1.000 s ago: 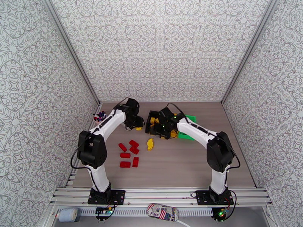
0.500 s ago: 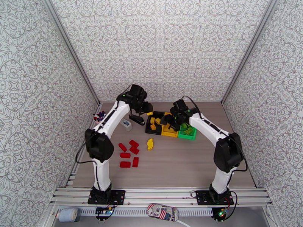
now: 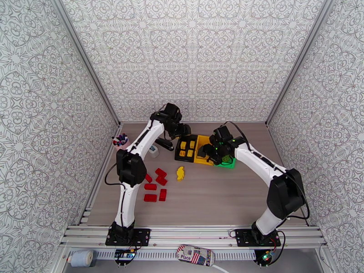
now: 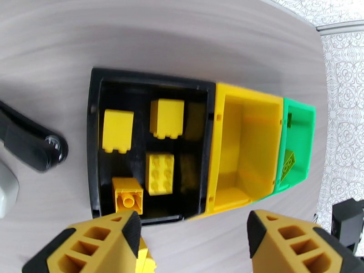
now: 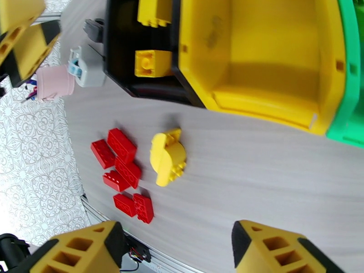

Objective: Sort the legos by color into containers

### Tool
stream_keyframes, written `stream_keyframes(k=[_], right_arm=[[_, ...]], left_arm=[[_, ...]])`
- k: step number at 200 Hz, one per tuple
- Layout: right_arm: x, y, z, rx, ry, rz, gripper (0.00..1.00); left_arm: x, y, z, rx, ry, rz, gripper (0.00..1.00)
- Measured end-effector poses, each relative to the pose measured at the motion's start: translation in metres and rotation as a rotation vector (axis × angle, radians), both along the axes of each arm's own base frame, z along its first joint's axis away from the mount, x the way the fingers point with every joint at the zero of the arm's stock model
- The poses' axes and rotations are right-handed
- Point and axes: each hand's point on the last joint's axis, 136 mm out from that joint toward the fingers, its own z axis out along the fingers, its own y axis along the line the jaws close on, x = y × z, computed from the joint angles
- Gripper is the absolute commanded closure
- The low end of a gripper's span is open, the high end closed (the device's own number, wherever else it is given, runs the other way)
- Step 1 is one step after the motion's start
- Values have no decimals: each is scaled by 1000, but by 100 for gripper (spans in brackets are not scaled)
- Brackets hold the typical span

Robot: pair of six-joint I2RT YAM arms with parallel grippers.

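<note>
Top view: left gripper (image 3: 183,131) hangs over the far edge of the black bin (image 3: 177,158), upper centre. Right gripper (image 3: 208,152) is over the yellow bin (image 3: 203,161), next to the green bin (image 3: 230,164). Can't read the jaws here. Six red legos (image 3: 154,185) sit clustered lower left of centre on the table (image 3: 218,196), with a loose yellow piece (image 3: 180,173) just right of them.

Left wrist view: left gripper (image 4: 193,226) has its jaws wide, nothing spanned. Something yellow sits by the lower-left finger; can't tell what. Black bin (image 4: 93,133) holds four yellow bricks (image 4: 160,174). The yellow bin (image 4: 245,133) is bare. Green bin (image 4: 300,128), right, holds a green brick (image 4: 287,164).

Right wrist view: right gripper (image 5: 177,235) also has its jaws wide and empty. Yellow piece (image 5: 167,158) is mid-frame, red legos (image 5: 123,174) left of it, bins along the top.

To do it well: the yellows look committed to black, so the loose piece probably belongs there and the reds in the bare yellow bin. Take the piece across its flat sides rather than the rounded top. Pick the reds from the outside of the cluster, one at a time. Release low inside the walls.
</note>
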Motion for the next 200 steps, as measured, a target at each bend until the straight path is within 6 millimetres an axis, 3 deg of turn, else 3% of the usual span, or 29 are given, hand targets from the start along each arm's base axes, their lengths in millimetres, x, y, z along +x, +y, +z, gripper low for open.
stream_keyframes(k=[35,82,120,153,174,200], right_arm=[[-8,-3,-8,-9,18,3,35],[-29,9,-21,-23,47,51,35],[-52,21,-36,-40,80,93,34],[-69,20,-49,-61,107,97,34],[-75,16,-52,-63,118,85,34],[-80,11,-50,-61,113,73,34]], left_arm=[[-39,10,6,52,1,-22,32],[-101,29,-7,146,28,-51,31],[-151,43,-44,227,95,-88,31],[-190,43,-84,281,167,-130,31],[-203,37,-98,294,189,-152,31],[-201,25,-110,293,185,-171,31]])
